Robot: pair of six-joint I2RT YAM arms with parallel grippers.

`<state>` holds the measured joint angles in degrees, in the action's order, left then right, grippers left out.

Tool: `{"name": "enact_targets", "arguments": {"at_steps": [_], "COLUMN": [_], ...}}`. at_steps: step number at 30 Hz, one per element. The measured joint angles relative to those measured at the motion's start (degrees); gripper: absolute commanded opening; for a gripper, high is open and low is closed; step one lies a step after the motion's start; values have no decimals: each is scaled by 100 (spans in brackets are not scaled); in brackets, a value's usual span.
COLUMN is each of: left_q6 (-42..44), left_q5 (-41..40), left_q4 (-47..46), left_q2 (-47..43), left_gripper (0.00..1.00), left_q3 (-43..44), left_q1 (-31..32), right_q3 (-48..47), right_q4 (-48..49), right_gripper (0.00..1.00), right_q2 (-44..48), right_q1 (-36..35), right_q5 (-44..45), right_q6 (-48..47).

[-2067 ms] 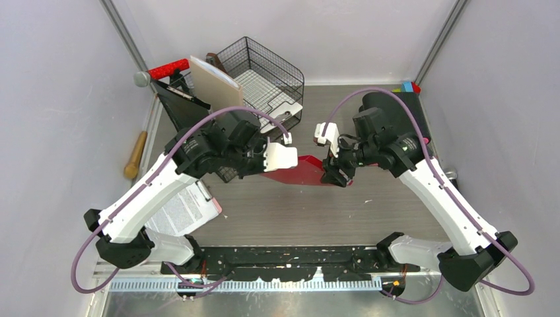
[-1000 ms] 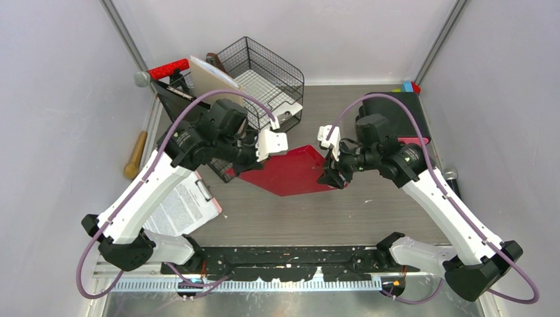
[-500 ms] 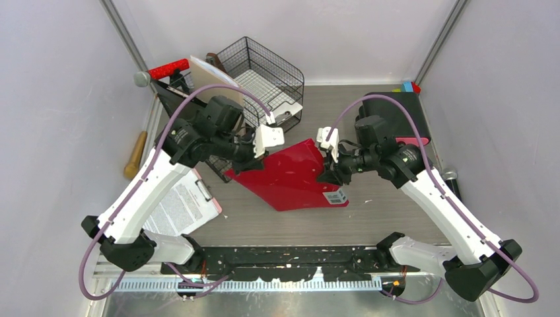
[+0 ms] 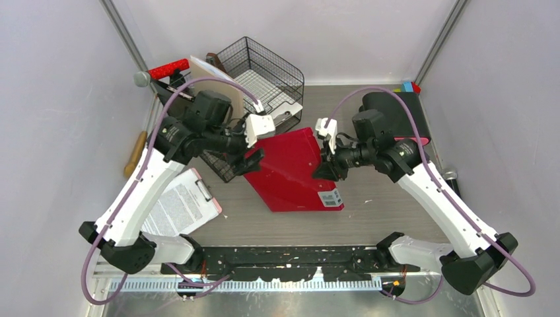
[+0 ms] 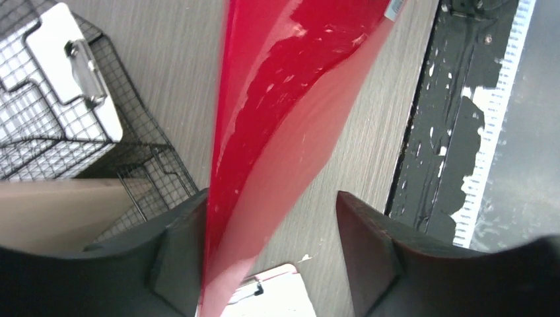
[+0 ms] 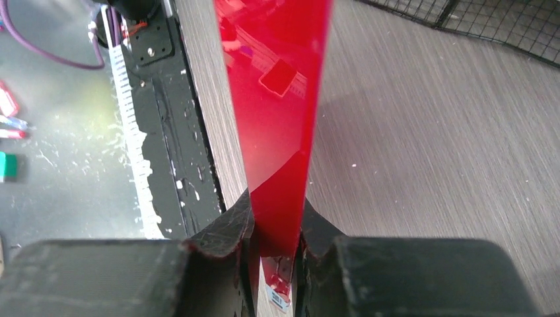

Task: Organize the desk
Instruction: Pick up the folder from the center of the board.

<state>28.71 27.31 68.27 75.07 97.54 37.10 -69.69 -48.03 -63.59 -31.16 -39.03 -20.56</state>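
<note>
Folder [image 4: 294, 168]: glossy red, white barcode label [image 4: 332, 197]. Desk [image 4: 383, 211]: grey wood-grain, horizontal streaks. Tray [image 4: 232, 58]: black wire mesh. Clipboard [image 4: 214, 210]: pink rim, white printed sheet.

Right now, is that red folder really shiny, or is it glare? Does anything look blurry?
Left wrist view: the folder carries bright glare streaks, so it is glossy, and the left fingers up close are soft. Right wrist view: the folder shows mirror-like reflections, and the right fingers are out of focus. Top view: even light, everything sharp, only faint shadows.
</note>
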Motion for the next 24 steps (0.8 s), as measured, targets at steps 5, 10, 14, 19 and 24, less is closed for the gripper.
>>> {"name": "enact_targets", "arguments": {"at_steps": [5, 10, 14, 19, 24], "left_q6": [-109, -302, -586, -1091, -1510], "left_q5": [-243, -684, -1209, -2308, -3488], "left_q4": [-186, -422, -638, -931, -1257], "left_q2": [-304, -901, -1375, -1808, -2072], "left_gripper": [98, 100, 100, 100, 100], "left_q3": [0, -9, -42, -184, -264], "left_q1": [-494, -1099, -1366, -1399, -1440], "right_q3": [-632, -1314, -1886, -2638, -3335], "right_q4": [59, 262, 367, 463, 457], "right_gripper": [0, 0, 0, 0, 0], "right_q2": [-382, -776, -1139, -1650, -2175], "right_q1": [26, 26, 0, -280, -728], "right_q5": [57, 140, 197, 527, 848], "right_q6": [457, 885, 1196, 1530, 1725]}}
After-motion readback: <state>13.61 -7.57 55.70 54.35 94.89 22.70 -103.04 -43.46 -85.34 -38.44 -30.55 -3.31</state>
